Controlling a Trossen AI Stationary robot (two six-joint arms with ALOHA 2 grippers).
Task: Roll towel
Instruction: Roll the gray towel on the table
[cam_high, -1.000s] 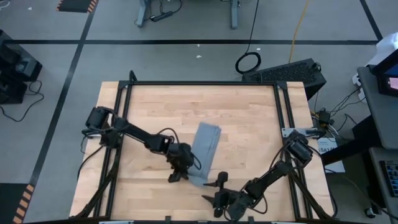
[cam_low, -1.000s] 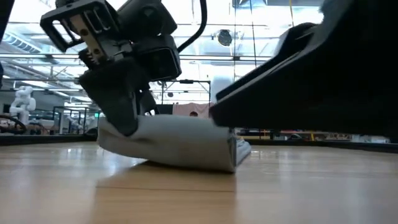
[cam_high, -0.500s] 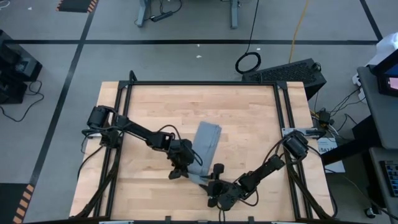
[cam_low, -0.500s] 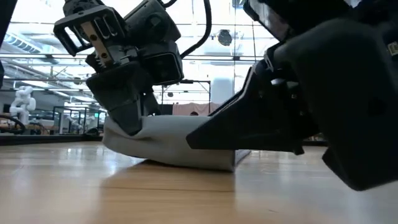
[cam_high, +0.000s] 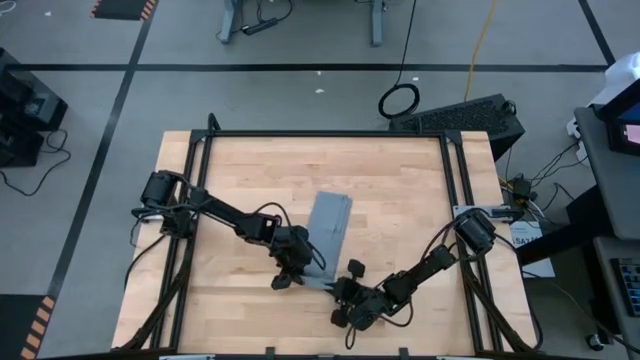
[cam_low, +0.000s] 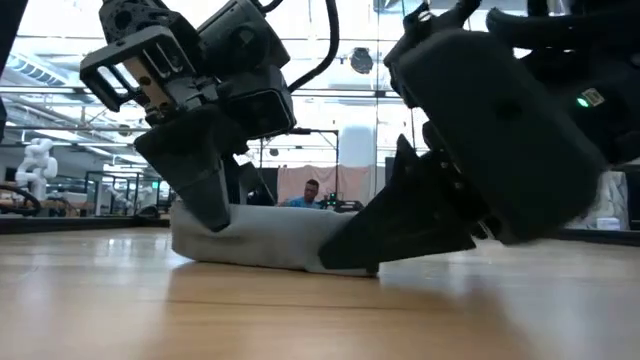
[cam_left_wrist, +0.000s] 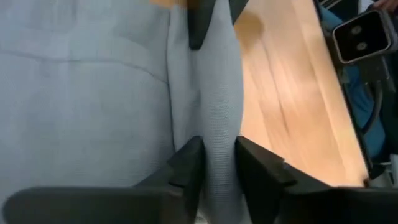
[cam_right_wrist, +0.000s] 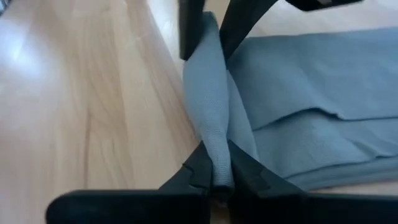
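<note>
Grey-blue towel (cam_high: 327, 228): near fold pinched by your right gripper (cam_right_wrist: 214, 177) and left gripper (cam_left_wrist: 217, 163); rolling starts, turn both together.

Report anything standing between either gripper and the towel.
Nothing visible does. Both grippers are already on the towel at its near end: the right gripper is pinched shut on a raised fold of the cloth, and the left gripper has the same fold between its fingers, the other gripper's fingers showing farther along it.
</note>
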